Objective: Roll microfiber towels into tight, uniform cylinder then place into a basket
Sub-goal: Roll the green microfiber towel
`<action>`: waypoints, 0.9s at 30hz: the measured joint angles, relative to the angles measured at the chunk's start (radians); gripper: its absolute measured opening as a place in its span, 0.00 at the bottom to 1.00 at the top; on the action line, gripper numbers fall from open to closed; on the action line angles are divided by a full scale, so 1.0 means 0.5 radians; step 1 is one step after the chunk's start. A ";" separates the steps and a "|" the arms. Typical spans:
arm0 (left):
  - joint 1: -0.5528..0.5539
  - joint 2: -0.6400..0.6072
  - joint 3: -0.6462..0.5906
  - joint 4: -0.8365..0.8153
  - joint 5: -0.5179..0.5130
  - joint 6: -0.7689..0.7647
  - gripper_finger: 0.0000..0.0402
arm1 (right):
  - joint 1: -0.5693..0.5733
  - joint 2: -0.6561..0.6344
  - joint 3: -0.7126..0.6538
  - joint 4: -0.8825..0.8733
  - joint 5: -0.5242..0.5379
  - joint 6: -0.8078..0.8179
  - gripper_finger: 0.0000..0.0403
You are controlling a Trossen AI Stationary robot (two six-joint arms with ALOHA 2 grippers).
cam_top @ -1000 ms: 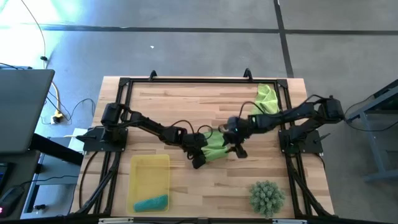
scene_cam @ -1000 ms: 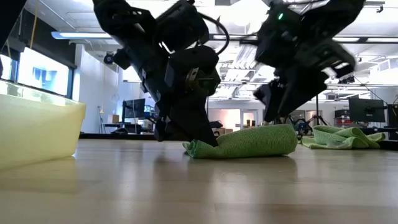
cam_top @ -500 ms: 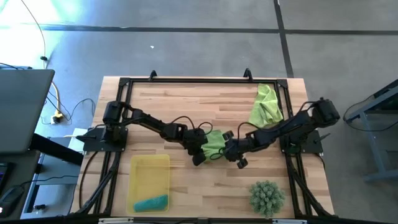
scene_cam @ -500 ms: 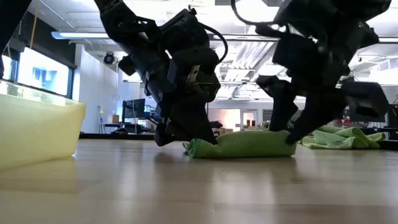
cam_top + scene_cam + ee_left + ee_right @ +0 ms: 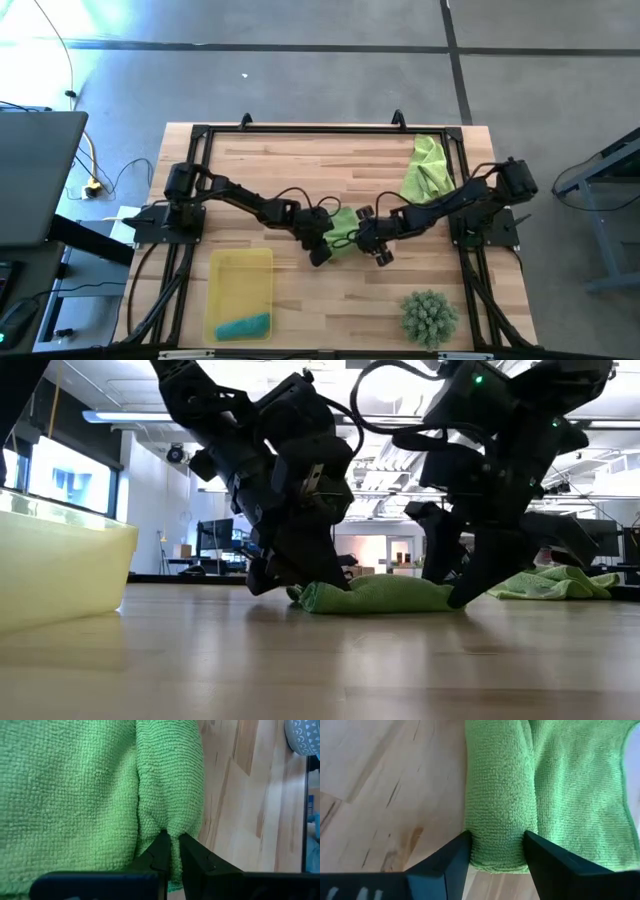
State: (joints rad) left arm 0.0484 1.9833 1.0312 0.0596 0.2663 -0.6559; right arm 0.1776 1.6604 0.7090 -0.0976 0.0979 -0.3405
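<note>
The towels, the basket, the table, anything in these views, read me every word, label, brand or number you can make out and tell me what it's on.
None can be read.
Rolled lime green towel: plain cloth, no tag showing.
Second lime green towel: no print visible.
Teal towel and yellow basket: no label visible.
Wooden table: bare wood grain.
Screens in the room behind: too small and blurred to read.

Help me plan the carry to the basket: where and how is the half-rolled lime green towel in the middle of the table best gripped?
Probably across the rolled tube of the lime green towel, near its end, coming from above. The roll is a raised ridge and the rest lies flat. The right end effector already straddles that end, fingers wide; the left end effector pinches the other end's edge.
</note>
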 joint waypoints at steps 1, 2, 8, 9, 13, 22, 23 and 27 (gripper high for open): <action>-0.001 -0.009 0.000 -0.003 -0.023 0.000 0.04 | -0.010 0.005 0.000 0.000 -0.033 0.004 0.45; -0.002 -0.023 -0.002 -0.010 -0.039 0.000 0.05 | -0.021 0.007 0.000 -0.005 -0.063 0.015 0.44; 0.004 -0.183 -0.005 -0.217 -0.058 0.069 0.13 | -0.114 0.012 -0.001 -0.011 -0.248 0.161 0.31; 0.004 -0.199 -0.005 -0.253 -0.056 0.071 0.15 | -0.131 0.012 -0.001 -0.011 -0.287 0.187 0.28; 0.006 -0.245 -0.003 -0.392 -0.038 0.077 0.22 | -0.200 0.014 -0.001 -0.016 -0.428 0.267 0.16; -0.124 -0.294 -0.003 -0.446 -0.073 0.496 0.28 | -0.419 0.022 -0.011 -0.023 -1.113 0.420 0.01; -0.153 -0.303 -0.001 -0.429 -0.125 0.567 0.28 | -0.447 0.023 -0.014 -0.031 -1.182 0.450 0.01; -0.273 -0.305 0.000 -0.398 -0.404 0.825 0.28 | -0.531 0.027 -0.017 -0.036 -1.366 0.591 0.01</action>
State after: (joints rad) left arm -0.0882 1.8309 1.0311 -0.1394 0.0641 -0.2435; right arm -0.0879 1.6741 0.7006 -0.1155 -0.5850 -0.0450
